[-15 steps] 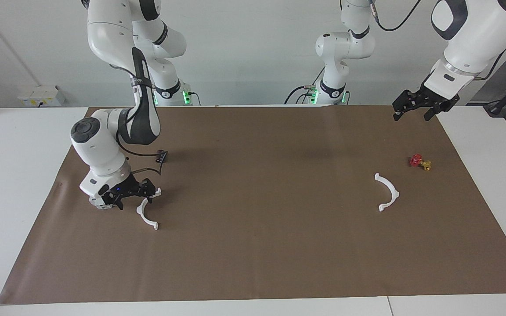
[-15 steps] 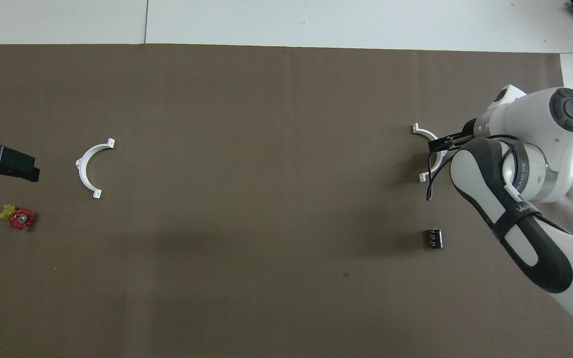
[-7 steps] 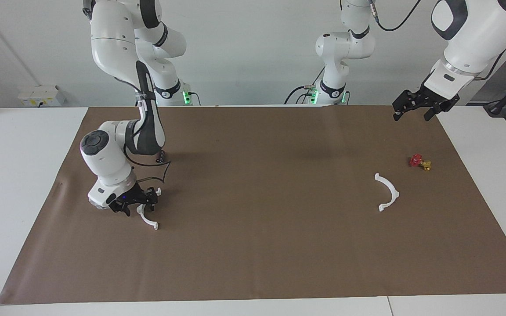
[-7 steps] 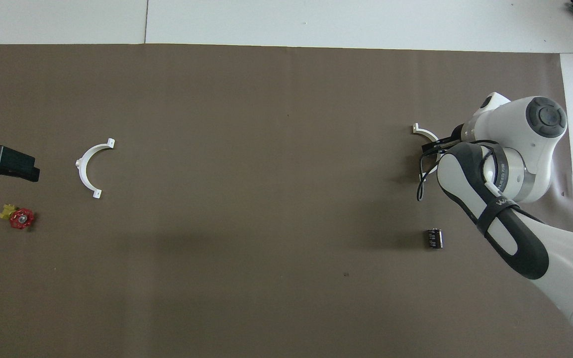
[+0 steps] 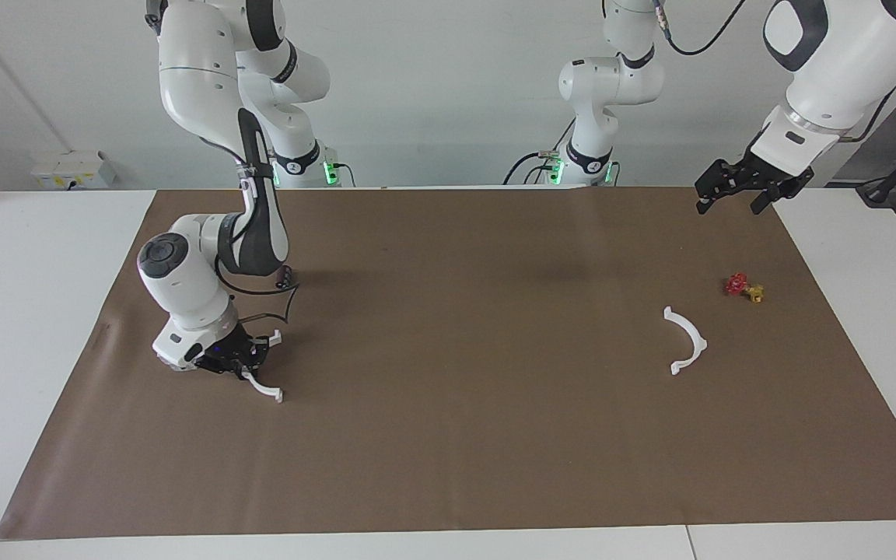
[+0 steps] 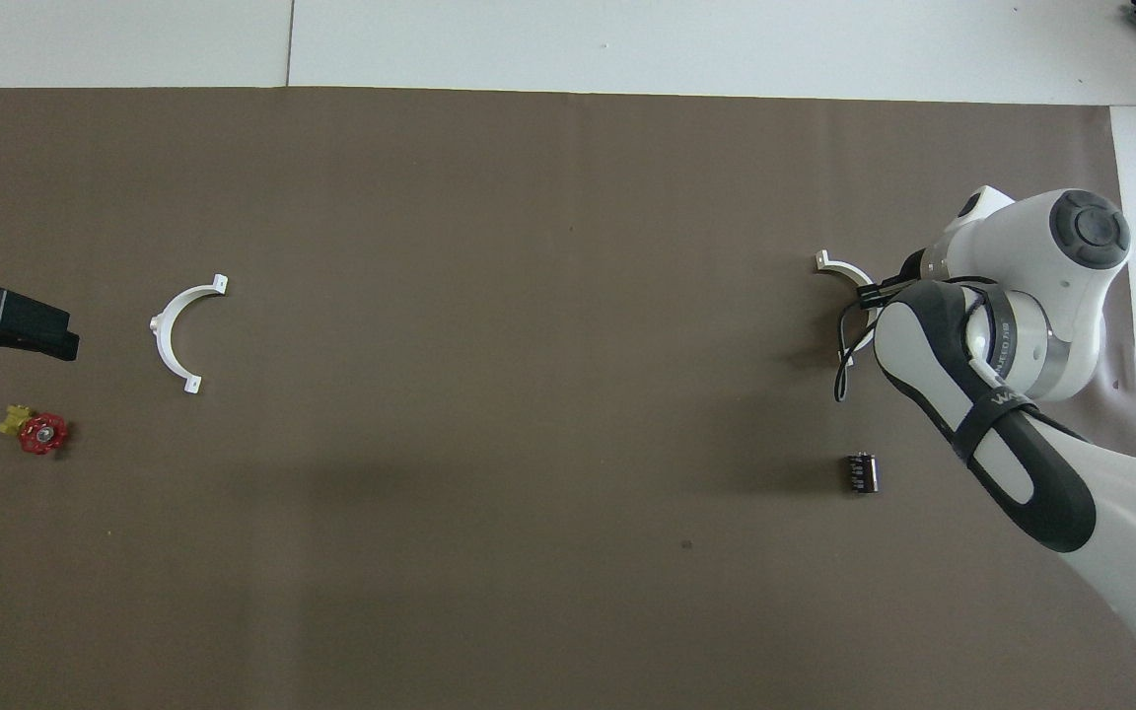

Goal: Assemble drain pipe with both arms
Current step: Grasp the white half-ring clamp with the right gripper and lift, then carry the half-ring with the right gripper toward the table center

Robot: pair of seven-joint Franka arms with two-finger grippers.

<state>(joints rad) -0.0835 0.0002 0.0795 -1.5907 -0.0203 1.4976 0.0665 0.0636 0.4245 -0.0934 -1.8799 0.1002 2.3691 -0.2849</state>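
A plain brown mat (image 5: 463, 404) covers the white surface (image 5: 28, 311). Both half-rings (image 5: 687, 341) (image 5: 265, 389) are white. The small piece (image 5: 743, 288) is red and gold. The arms (image 5: 207, 85) (image 5: 837, 54) are white with dark grey joint covers; the grippers (image 5: 736, 187) (image 5: 234, 362) are black. The little ribbed part (image 6: 861, 472) is black.

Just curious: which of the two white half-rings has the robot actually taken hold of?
The half-ring at the right arm's end, pinched by the right end effector. The other half-ring lies alone, near the red piece.
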